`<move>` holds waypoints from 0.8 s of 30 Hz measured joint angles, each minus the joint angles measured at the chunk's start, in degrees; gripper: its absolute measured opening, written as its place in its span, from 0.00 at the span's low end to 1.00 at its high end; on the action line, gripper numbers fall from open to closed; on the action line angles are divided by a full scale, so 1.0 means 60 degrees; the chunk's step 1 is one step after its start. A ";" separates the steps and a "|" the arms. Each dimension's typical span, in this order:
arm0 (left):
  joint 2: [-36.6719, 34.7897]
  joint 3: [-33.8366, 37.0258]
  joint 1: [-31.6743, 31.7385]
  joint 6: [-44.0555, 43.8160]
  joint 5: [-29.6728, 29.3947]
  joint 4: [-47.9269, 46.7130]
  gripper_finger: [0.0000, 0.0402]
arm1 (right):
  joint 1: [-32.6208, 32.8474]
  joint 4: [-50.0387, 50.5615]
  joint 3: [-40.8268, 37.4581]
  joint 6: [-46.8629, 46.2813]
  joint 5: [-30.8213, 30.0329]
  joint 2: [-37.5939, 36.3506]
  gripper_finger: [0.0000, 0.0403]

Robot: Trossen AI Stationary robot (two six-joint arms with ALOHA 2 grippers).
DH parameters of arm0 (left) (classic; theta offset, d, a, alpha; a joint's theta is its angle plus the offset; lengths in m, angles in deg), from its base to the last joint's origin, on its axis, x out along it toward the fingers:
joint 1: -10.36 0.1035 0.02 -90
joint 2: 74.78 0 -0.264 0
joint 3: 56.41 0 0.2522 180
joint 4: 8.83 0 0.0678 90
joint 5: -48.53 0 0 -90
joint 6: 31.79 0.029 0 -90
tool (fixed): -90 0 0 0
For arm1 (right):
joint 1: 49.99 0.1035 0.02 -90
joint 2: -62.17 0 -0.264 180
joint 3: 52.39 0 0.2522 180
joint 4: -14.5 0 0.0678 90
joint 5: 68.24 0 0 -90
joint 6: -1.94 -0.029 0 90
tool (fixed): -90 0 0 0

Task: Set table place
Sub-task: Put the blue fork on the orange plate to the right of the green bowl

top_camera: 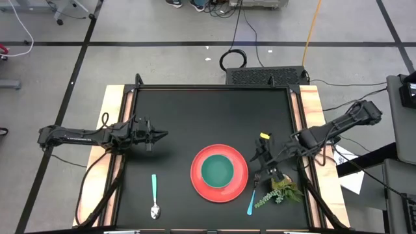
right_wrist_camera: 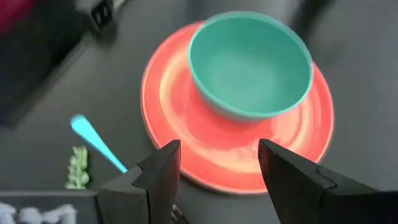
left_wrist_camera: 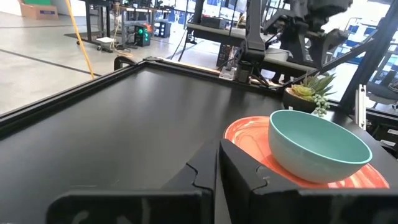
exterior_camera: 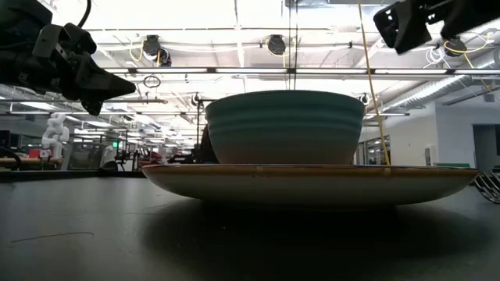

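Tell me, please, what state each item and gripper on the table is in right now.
red plate: flat on the table, carrying the bowl.
green bowl: upright, empty.
spoon: lying left of the plate.
fork: lying right of the plate.
left gripper: shut, empty.
right gripper: open, empty.

A robotics lab: open concrete floor (top_camera: 162, 58) with trailing cables (top_camera: 234, 60), equipment racks (left_wrist_camera: 130, 28), exposed ceiling ducts (exterior_camera: 461, 82).

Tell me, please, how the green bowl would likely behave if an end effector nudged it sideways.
The green bowl looks rigid and glossy, so it would probably slide across the red plate rather than flex. Its wide, low shape suggests tipping is unlikely. It sits loose, so the plate's raised rim may stop it.
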 joint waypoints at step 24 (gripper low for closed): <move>0.0000 0.0000 0.0000 -0.0178 0.0000 0.0004 0.06 | 0.0460 -0.0521 0.0000 -0.0425 0.0024 0.0669 0.52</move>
